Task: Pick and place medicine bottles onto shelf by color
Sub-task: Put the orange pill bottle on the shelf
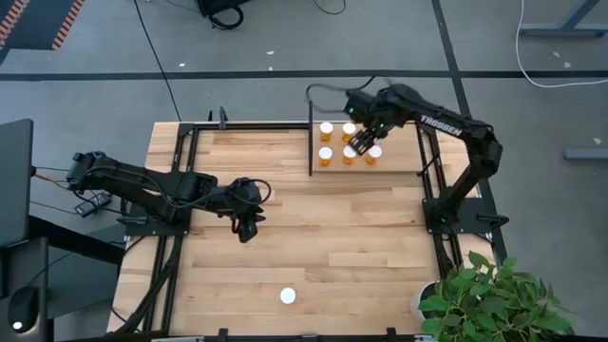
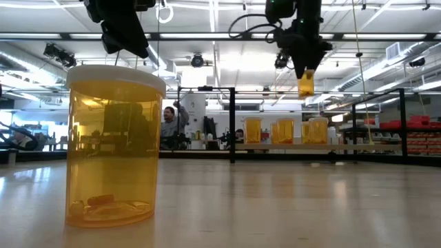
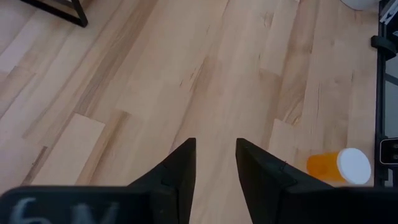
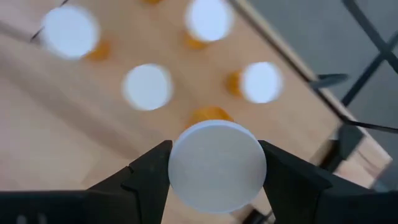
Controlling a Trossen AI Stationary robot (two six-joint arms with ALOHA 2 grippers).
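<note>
we see the right tool (image 1: 364, 142) hanging above the shelf (image 1: 399, 160) at about one o'clock on the worktop (image 1: 313, 237), its fingers (image 4: 147, 168) clamped on the white cap of a medicine bottle (image 4: 217, 165); in the low view that held bottle (image 2: 306, 83) hangs in the air, clear of the shelf surface. under and around it more capped bottles stand upright on the shelf, among them one at the shelf's ten o'clock corner (image 1: 327, 129) and one just below it (image 1: 325, 154), both apart from the tool. the left tool (image 1: 249, 226) hovers over bare planks near the worktop's centre, a little toward nine o'clock, its two dark fingers (image 3: 180, 171) parted by a narrow gap with nothing between them. one last bottle (image 1: 288, 296) stands alone at about six o'clock on the worktop, well apart from both tools, and it looms close and upright in the low view (image 2: 114, 145).
</note>
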